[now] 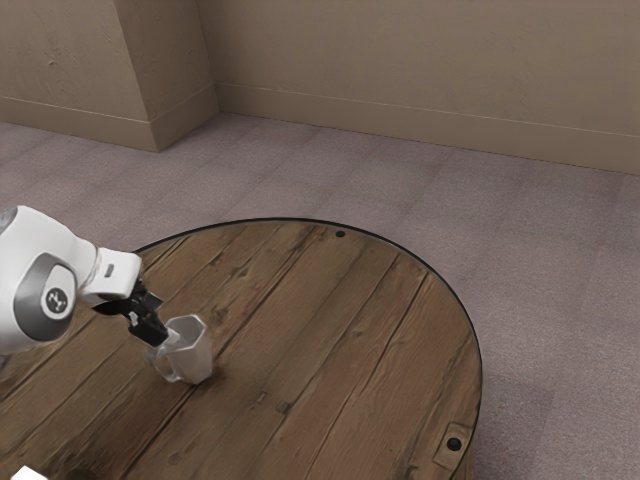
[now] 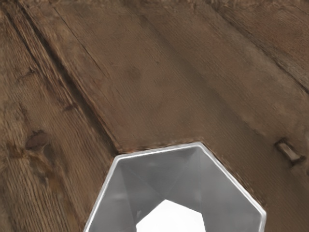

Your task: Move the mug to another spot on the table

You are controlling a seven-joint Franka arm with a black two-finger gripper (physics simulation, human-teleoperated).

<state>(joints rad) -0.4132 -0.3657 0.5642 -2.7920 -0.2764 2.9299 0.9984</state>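
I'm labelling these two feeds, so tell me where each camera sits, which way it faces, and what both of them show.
Exterior view: sits raised at the arm's side, looking down across the round wooden table toward the carpet and wall. The white arm and black gripper come in from the exterior view's left, at the white mug.
Wrist view: sits on the hand, facing down onto the table's planks and into the mug's open mouth just under the hand.
Shared: the mug and the table around it.

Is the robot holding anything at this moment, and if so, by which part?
It cannot be told. The gripper is at the rim of the mug, on the exterior view's left side, but a grip is not visible.
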